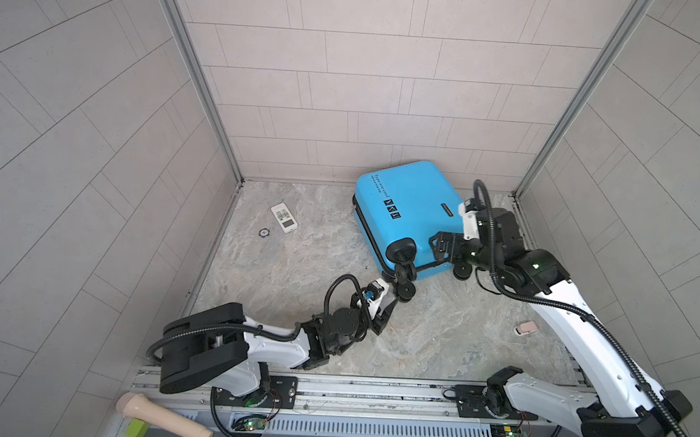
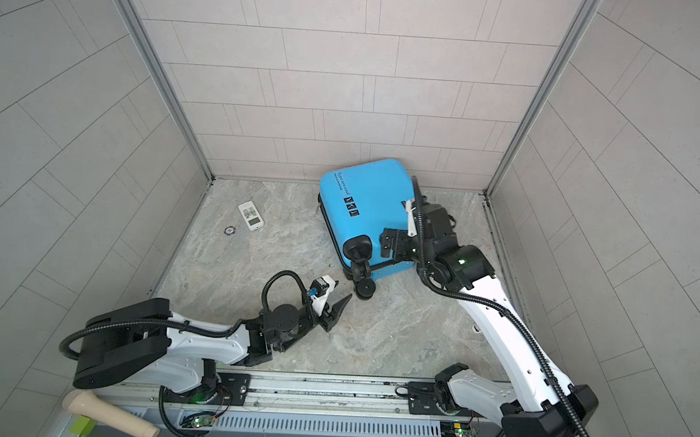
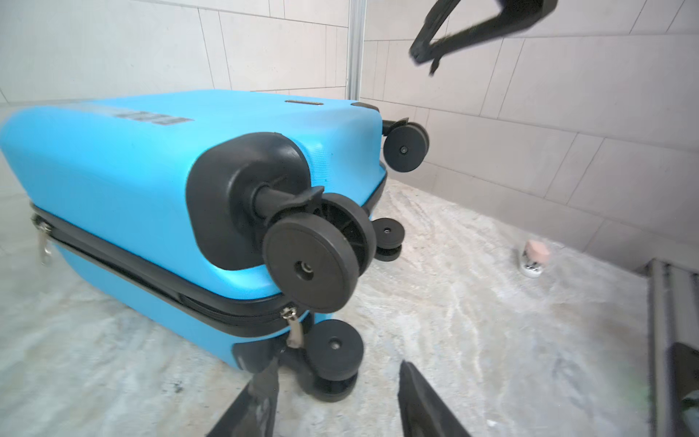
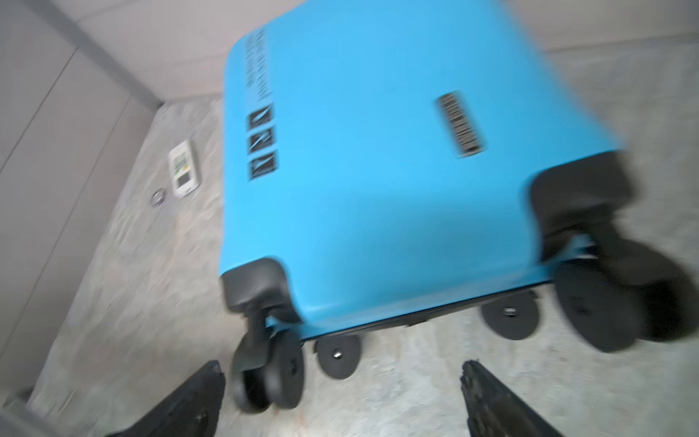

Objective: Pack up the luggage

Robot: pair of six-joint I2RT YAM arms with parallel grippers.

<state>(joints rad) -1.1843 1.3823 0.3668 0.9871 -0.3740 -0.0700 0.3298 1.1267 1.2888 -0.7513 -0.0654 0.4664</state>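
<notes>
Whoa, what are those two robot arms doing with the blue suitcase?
Two robot arms are busy with the luggage, which lies flat and closed on the table. The left gripper and the right gripper are both open by its wheel end, holding nothing. A white remote and a small pink thing sit on the table, outside the case.

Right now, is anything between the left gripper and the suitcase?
Nothing visible. The left gripper, jaws open, sits at the wheel end of the suitcase, with only bare floor between it and the nearest wheel. The remote and pink item lie off to the sides.
</notes>
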